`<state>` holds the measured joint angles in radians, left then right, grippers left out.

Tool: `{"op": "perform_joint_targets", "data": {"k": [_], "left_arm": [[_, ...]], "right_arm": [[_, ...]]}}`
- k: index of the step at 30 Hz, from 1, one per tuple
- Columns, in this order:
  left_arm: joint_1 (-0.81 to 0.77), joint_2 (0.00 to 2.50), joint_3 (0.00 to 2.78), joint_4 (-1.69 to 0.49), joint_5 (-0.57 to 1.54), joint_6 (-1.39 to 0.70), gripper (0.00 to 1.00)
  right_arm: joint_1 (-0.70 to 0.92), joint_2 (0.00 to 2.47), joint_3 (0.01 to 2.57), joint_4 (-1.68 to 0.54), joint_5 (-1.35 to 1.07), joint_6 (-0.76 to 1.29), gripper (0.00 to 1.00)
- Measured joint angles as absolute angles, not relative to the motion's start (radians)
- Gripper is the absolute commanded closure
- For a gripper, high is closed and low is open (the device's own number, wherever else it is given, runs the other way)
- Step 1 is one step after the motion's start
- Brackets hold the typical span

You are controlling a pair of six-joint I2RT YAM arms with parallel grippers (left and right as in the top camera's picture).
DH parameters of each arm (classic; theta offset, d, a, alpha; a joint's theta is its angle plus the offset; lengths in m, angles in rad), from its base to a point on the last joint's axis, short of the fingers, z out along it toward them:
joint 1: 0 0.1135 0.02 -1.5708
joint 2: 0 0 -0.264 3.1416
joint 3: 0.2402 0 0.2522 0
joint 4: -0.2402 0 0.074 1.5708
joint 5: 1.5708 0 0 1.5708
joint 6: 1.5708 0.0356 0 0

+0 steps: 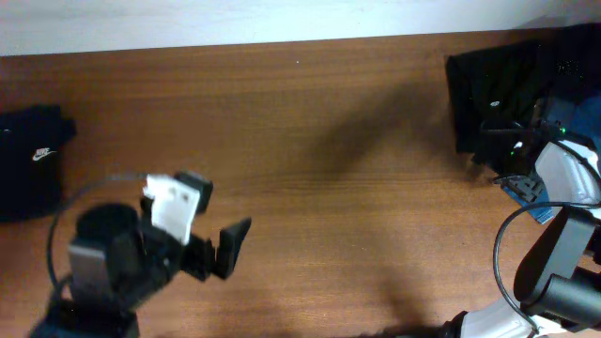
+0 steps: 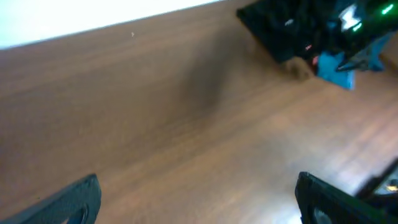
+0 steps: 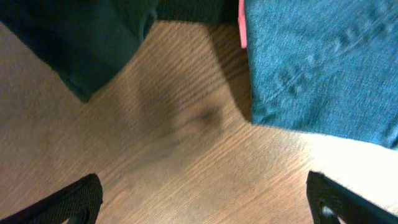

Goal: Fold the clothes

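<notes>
The black T-shirt (image 1: pixel 26 174) lies folded at the far left edge of the brown tabletop (image 1: pixel 310 122). Its little white swoosh (image 1: pixel 41 153) faces up. Part of the shirt runs off the side of the overhead view.

The left fingers (image 1: pixel 225 247) hang over the wood, lower down and to the right of the shirt. They are near it but do not touch it, and a strip of bare wood lies between them and the shirt. The two fingers stand wide apart and hold nothing. In the left wrist view one finger shows in each bottom corner, with only wood between them. They point away from the shirt, toward the other side of the tabletop.

The right fingers (image 3: pixel 71 199) are over on the far right side, well apart from the shirt. They too stand wide apart and hold nothing. In the right wrist view wood shows between them. Past them, a dark cloth (image 3: pixel 74 37) lies at the top left and a blue cloth (image 3: pixel 323 62) with stitched seams lies at the top right. A small pink tag (image 3: pixel 241 25) sits at the edge of the blue cloth. The fingers touch neither cloth. From overhead the dark cloth is a pile in the top right corner of the tabletop
</notes>
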<state>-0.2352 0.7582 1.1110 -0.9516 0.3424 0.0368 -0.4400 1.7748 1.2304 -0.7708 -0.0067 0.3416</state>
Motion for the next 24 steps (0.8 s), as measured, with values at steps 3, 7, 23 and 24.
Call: {"op": "perform_joint_targets", "data": {"k": [3,7,23,24], "left_arm": [[-0.198,0.603,0.892,-0.834,0.342,0.036,0.01],[-0.157,0.429,0.655,-0.565,0.340,0.037,0.01],[-0.144,0.131,0.052,0.169,0.326,0.052,0.01],[-0.144,0.122,0.047,0.162,0.316,0.052,0.01]], "right_arm": [[-0.440,1.775,1.231,-0.771,-0.006,0.341,0.01],[-0.440,1.775,1.231,-0.771,-0.003,0.342,0.01],[-0.440,1.775,1.231,-0.771,-0.004,0.342,0.01],[-0.440,1.775,1.231,-0.771,-0.004,0.341,0.01]]}}
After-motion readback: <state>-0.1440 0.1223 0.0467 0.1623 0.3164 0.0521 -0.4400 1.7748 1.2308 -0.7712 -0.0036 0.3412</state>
